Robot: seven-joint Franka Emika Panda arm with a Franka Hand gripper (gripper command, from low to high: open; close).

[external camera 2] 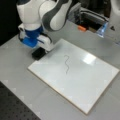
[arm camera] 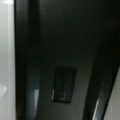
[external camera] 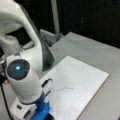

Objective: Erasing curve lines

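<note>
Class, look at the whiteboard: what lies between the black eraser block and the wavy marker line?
Only bare whiteboard. In a front view, nothing sits between the eraser block and the curve lines.

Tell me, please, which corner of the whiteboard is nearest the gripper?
The whiteboard corner at a front view's left, beside the black eraser under the gripper; the others lie farther off.

A glossy white board (external camera 2: 82,75), smooth enough to throw back a bright patch of light and edged in pale, wood-like brown, lies on a matt grey table (external camera 2: 15,65), with a thin dark-grey marker squiggle (external camera 2: 66,64) near its middle. Beside the board's corner, a matt black block (external camera 2: 38,53) sits under the gripper (external camera 2: 37,47), whose blue fitting and white shell look like smooth plastic. In the wrist view a dark, faintly sheened surface (arm camera: 62,50) fills nearly everything, with a darker ribbed rectangle (arm camera: 64,84) set in it.
</note>
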